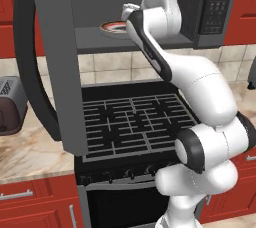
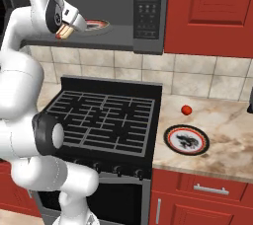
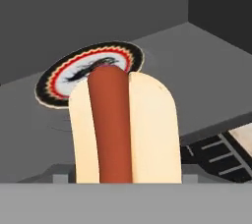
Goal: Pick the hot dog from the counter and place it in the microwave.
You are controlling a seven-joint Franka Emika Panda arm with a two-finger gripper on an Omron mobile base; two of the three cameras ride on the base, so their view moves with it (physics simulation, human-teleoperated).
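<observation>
Gripper [image 2: 65, 30] grasping hot dog [image 3: 123, 127] | hand view: plate [image 3: 64, 78] inside microwave [image 2: 148, 12] | right view: counter [image 2: 222, 135]

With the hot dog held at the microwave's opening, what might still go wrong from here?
1. The hot dog is held by one end only in the tool; it may slip or tilt on release.
2. A plate sits on the microwave floor just ahead; the bun may land half on its rim or push it.
3. The open door hangs close to the arm's left, so a wide retreat might clip it.

Hot dog [image 3: 123, 129] before plate [image 3: 64, 78] inside microwave [image 2: 148, 12].
</observation>
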